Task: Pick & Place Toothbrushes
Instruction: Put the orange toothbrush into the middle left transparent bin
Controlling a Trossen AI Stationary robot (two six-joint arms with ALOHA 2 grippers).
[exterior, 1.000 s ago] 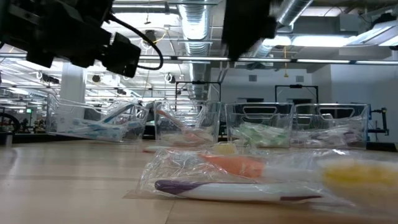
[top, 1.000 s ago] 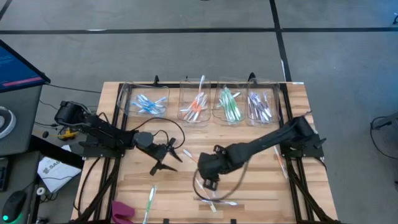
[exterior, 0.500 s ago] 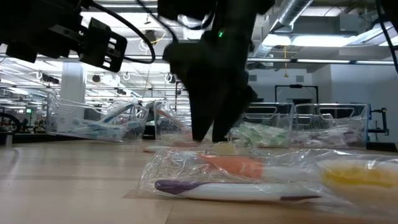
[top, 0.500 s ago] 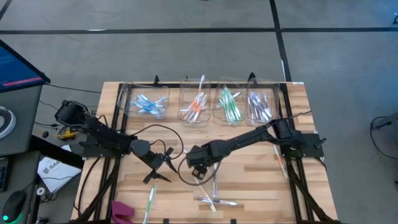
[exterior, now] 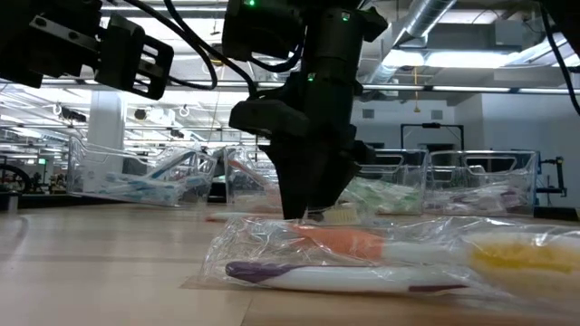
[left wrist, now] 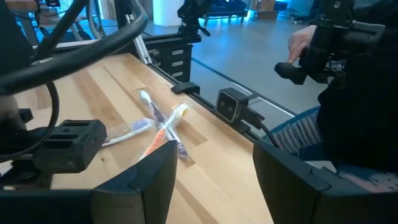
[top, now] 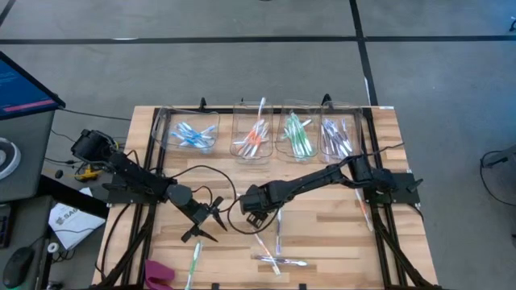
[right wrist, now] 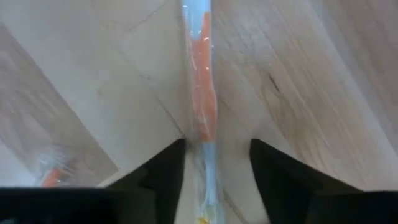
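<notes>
An orange-and-white toothbrush (right wrist: 201,106) in a clear wrapper lies flat on the wooden table. My right gripper (right wrist: 217,171) points down over it, open, with one finger on each side of the handle; I cannot tell whether a finger touches it. This gripper stands at the table's middle (top: 256,213) and its tips reach the wood (exterior: 308,214). My left gripper (top: 206,222) hovers open to its left with nothing between its fingers (left wrist: 214,186). Loose toothbrushes (top: 278,261) lie crossed near the front edge; a green one (top: 193,262) lies farther left.
Clear bins stand along the far edge with blue (top: 193,135), orange (top: 254,138), green (top: 297,135) and purple (top: 337,137) toothbrushes. Wrapped toothbrushes (exterior: 344,272) lie close to the low camera. A pink object (top: 159,274) sits at the near left. A person (left wrist: 348,81) sits at the table's near side.
My right gripper has come down from above the loose pile to the table top, shifting toward the far edge and the left, and has rolled about its own axis. My left gripper has swung toward the near edge, still open.
</notes>
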